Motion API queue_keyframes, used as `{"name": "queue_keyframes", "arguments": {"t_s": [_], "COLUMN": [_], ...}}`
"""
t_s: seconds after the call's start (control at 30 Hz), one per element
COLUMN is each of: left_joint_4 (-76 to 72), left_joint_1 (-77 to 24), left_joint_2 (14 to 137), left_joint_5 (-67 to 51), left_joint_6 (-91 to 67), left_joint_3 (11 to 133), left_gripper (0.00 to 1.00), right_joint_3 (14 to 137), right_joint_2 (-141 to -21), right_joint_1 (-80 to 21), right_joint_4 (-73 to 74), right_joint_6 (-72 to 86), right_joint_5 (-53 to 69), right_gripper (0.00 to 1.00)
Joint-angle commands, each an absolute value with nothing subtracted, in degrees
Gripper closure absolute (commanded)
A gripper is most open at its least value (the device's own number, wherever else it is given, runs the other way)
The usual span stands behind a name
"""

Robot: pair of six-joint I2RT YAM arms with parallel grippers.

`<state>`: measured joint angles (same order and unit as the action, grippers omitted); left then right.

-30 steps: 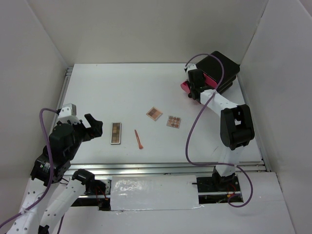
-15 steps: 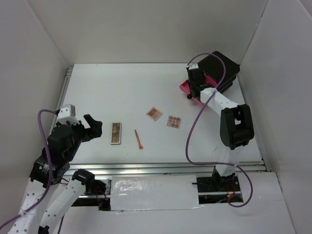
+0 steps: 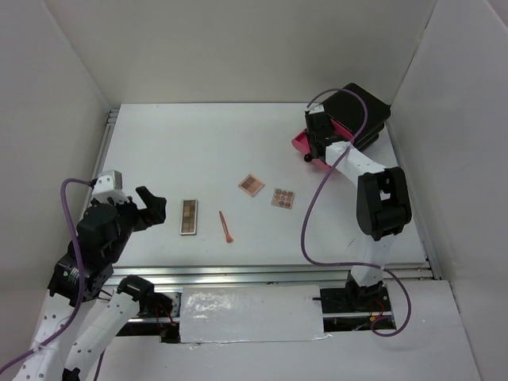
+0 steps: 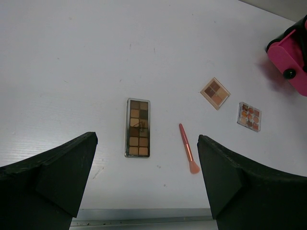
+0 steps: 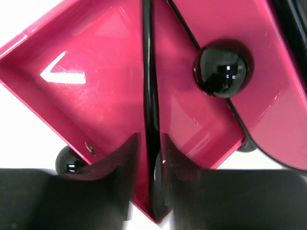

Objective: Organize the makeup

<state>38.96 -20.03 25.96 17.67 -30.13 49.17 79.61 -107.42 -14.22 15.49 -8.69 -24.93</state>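
Here, the right gripper (image 5: 152, 143) releases a thin black brush (image 5: 148, 91) in the pink drawer (image 5: 96, 91); the left gripper (image 3: 154, 205) hangs spread near the brown palette (image 4: 138, 128), orange brush (image 4: 187, 149) and two square palettes (image 4: 215, 93) on the table (image 4: 72, 57).

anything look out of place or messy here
Four makeup items lie loose at mixed angles: long palette, orange brush, two square palettes. The pink drawer sticks out open, with the right gripper releasing a black pencil in it. Nothing spilled or broken.

White table (image 3: 182, 143) between plain white walls (image 3: 238, 48)
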Motion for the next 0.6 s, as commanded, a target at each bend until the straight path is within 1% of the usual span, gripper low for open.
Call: {"name": "queue_keyframes", "arguments": {"t_s": [0.0,0.1,0.13,0.17,0.3,0.57], "left_joint_4": [36.8,36.9,36.9,36.9,36.8,36.8], "left_joint_1": [-20.3,-20.3,-20.3,-20.3,-20.3,-20.3], "left_joint_2": [25.2,25.4,25.4,25.3,25.1,25.4], "left_joint_5": [17.2,17.1,17.2,17.2,17.4,17.4], "left_joint_6": [-29.4,-29.4,-29.4,-29.5,-29.5,-29.5], "left_joint_3": [49.0,49.2,49.2,49.2,49.0,49.1], "left_gripper": [0.01,0.01,0.01,0.01,0.01,0.01], "right_joint_3": [82.0,82.6,82.8,83.5,83.8,84.4], "right_joint_2": [-107.0,-105.5,-105.0,-104.9,-102.8,-95.0], "right_joint_1": [-13.9,-13.8,-13.8,-13.9,-13.8,-14.1], "right_joint_4": [17.6,18.0,18.3,18.6,19.3,20.6], "right_joint_6": [-7.3,-7.1,-7.0,-6.9,-6.6,-4.8], "right_joint_5": [-26.3,-26.3,-26.4,-26.5,-26.5,-24.2], "right_gripper": [0.58,0.53,0.14,0.0,0.0,0.0]}}
